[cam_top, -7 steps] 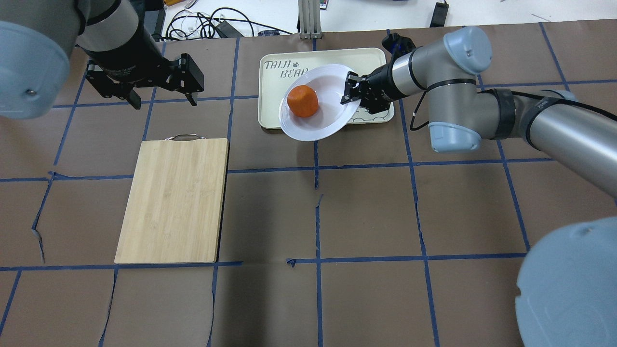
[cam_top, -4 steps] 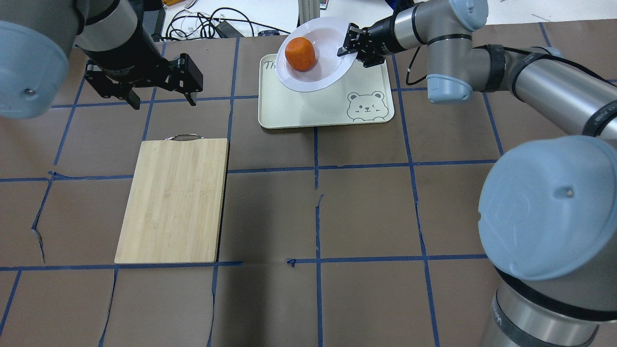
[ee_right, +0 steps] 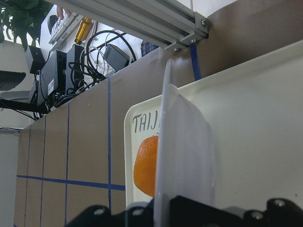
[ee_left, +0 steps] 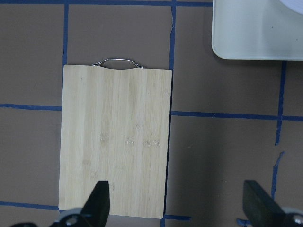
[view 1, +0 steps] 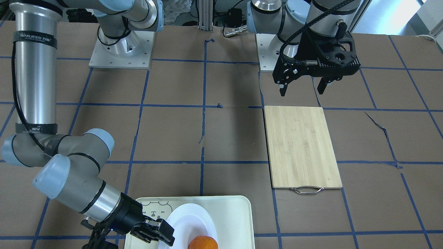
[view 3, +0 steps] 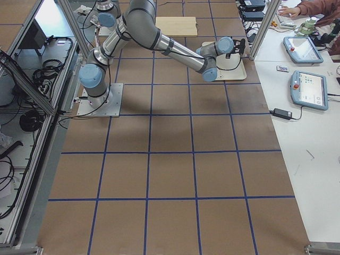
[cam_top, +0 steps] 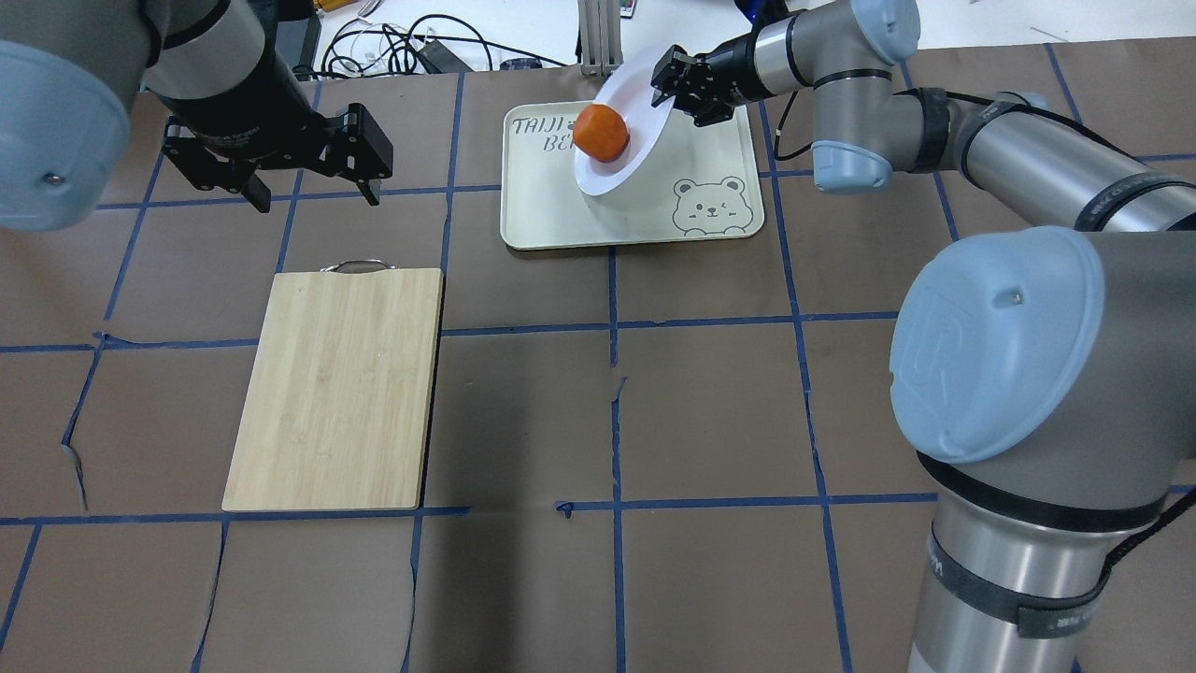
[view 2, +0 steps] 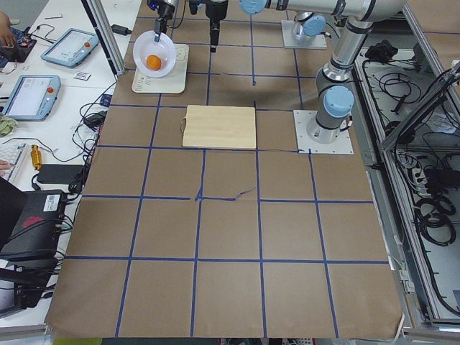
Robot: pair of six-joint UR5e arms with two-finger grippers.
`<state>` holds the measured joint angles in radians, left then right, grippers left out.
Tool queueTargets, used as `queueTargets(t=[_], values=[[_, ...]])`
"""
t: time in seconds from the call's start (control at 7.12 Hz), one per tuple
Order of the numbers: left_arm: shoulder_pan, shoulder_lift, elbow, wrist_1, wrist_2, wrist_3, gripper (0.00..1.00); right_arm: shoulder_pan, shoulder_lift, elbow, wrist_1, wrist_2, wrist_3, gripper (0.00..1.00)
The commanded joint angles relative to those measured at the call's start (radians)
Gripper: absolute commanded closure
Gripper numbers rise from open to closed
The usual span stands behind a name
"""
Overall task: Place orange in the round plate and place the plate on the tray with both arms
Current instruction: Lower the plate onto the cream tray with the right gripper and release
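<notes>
White plate [cam_top: 641, 120] pinched in right tool [cam_top: 666, 90].

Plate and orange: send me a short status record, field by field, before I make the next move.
plate: tilted steeply over the tray, not lying flat
orange: in the plate, toward its low side
right gripper: shut on the plate's rim
left gripper: open, empty, near the cutting board
plate touching tray: cannot tell
</notes>
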<state>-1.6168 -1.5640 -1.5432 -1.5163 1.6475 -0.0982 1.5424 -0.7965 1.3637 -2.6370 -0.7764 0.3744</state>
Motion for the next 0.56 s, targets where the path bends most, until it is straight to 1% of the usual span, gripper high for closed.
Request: queueTargets(t=[0.0, 0.14, 0.28, 0.42], values=[[0.000, -0.001, 0.000, 0.001, 0.000, 0.000, 0.00, -0.001, 0.008, 0.065, -0.085, 0.011, 0.000, 1.00], [0.000, -0.001, 0.000, -0.001, 0.000, 0.000, 0.00, -0.008, 0.004, 0.087, -0.113, 0.006, 0.000, 0.93], [0.000, -0.001, 0.000, -0.001, 0.000, 0.000, 0.00, -0.022, -0.001, 0.084, -0.113, -0.006, -0.002, 0.49], [0.000, -0.001, 0.000, 0.001, 0.000, 0.000, 0.00, -0.028, -0.001, 0.078, -0.115, -0.006, -0.058, 0.13]])
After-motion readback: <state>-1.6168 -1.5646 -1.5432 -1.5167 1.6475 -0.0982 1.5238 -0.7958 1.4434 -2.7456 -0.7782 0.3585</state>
